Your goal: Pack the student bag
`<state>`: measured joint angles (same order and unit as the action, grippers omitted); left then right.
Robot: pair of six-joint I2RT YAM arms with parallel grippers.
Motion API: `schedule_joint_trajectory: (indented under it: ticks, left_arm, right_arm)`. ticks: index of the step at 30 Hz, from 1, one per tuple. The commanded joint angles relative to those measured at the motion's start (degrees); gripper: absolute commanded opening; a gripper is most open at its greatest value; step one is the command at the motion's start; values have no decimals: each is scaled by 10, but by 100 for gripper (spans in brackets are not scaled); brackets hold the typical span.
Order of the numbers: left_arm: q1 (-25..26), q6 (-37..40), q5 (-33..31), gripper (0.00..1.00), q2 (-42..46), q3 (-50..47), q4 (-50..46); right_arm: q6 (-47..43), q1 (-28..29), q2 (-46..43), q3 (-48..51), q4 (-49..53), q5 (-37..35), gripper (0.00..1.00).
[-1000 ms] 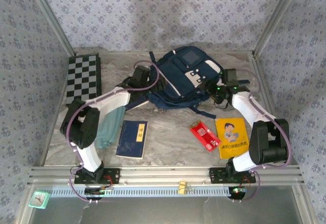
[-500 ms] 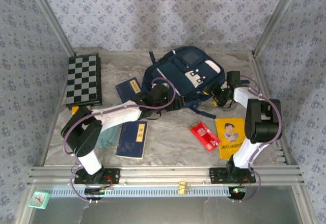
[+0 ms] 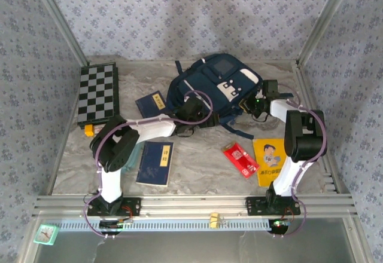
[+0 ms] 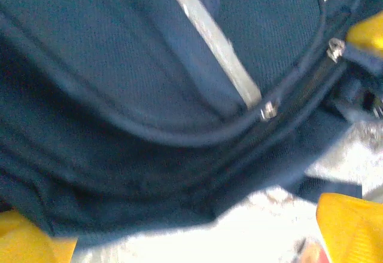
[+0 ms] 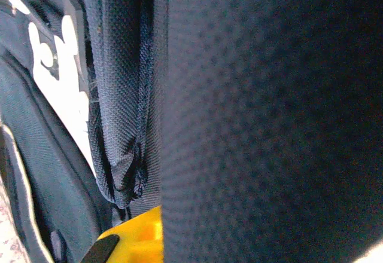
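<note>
Several things lie unpacked: checkerboard (image 3: 98,92), blue book (image 3: 157,162), smaller blue book (image 3: 151,103), red packet (image 3: 240,159), yellow booklet (image 3: 271,160), teal item, small orange item. Packing looks barely begun. The student bag (image 3: 215,86) sits at the table's (image 3: 197,170) back centre. The left gripper (image 3: 190,109) gapes wide at its near edge, and the right gripper (image 3: 250,103) looks pinched shut on its right-side fabric.

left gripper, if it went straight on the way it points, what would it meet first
The student bag. The left gripper, jaws open, points at the bag's navy fabric, with the zipper and the white stripe right ahead. Depth is unclear, but the fabric looks very near.
</note>
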<state>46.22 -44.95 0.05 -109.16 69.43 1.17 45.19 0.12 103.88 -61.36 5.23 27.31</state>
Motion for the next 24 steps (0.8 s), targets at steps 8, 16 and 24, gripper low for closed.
schedule_joint_trajectory:
  ticks: [8,16,24]
  left_arm:
    - [-68,125,4,99,-30,125,-17]
    - [-61,131,-12,99,93,79,-125]
    - [73,150,-104,93,157,11,-119]
  right_arm:
    - [99,-16,-174,68,-60,48,0]
    - [196,8,-213,90,-101,-5,0]
    - [235,28,-230,99,-85,-32,0]
